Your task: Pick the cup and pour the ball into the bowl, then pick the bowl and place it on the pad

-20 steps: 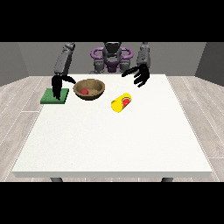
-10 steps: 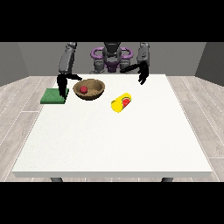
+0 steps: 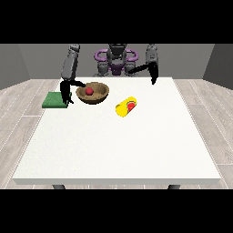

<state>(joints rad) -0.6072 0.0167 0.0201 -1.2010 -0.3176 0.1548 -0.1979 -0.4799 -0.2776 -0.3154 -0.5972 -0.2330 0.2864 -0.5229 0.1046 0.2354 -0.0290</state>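
My torso (image 3: 116, 63) is dark grey with purple rings at the shoulders; my upper arms (image 3: 70, 66) are grey cylinders, my forearms and hands (image 3: 66, 93) slim and black, reaching over the table's far edge

**Count of the things on the worktop**

There is one white worktop (image 3: 118, 145). On it stand one brown bowl (image 3: 93, 93), one yellow cup (image 3: 125, 107) lying on its side, and one green pad (image 3: 54, 100). There is one red ball, in the bowl (image 3: 89, 91). One robot (image 3: 116, 59) is behind, with two black hands: one at the view's left (image 3: 67, 91), one at the view's right (image 3: 154, 75).
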